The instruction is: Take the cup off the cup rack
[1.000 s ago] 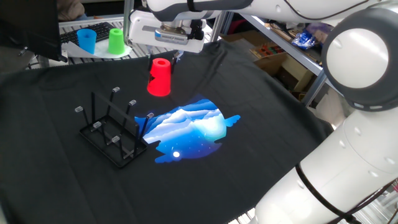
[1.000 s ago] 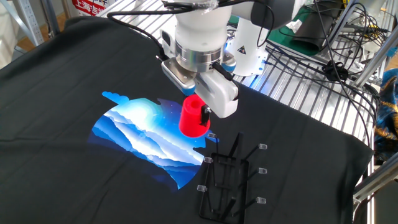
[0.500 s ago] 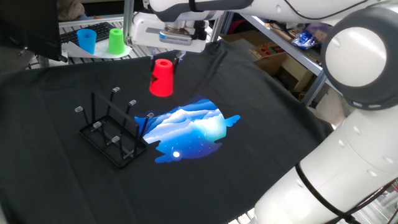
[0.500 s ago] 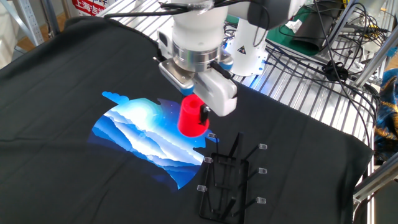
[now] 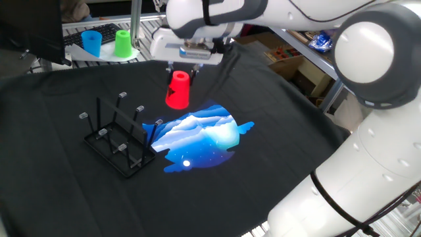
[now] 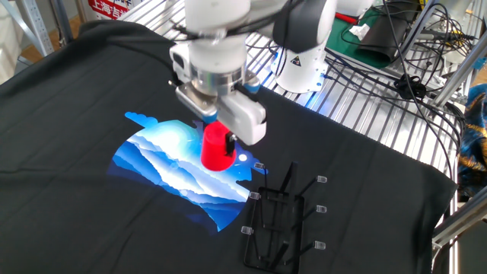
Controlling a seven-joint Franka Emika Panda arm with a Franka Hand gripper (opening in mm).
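The red cup [image 5: 178,91] hangs upside down in my gripper [image 5: 182,71], which is shut on its narrow base. It is in the air above the black cloth, off the cup rack [image 5: 119,136], which stands to the lower left with its pegs bare. In the other fixed view the red cup [image 6: 217,148] hangs under the gripper [image 6: 221,131] above the blue print, left of the cup rack [image 6: 280,218].
A blue cup [image 5: 91,43] and a green cup [image 5: 123,43] stand on a shelf at the back left. A blue and white print [image 5: 200,135] lies on the cloth. A wire shelf with cables [image 6: 396,68] runs along the far side.
The gripper has carried the red cup sideways, away from the back of the table and toward the blue print. The rack has not moved.
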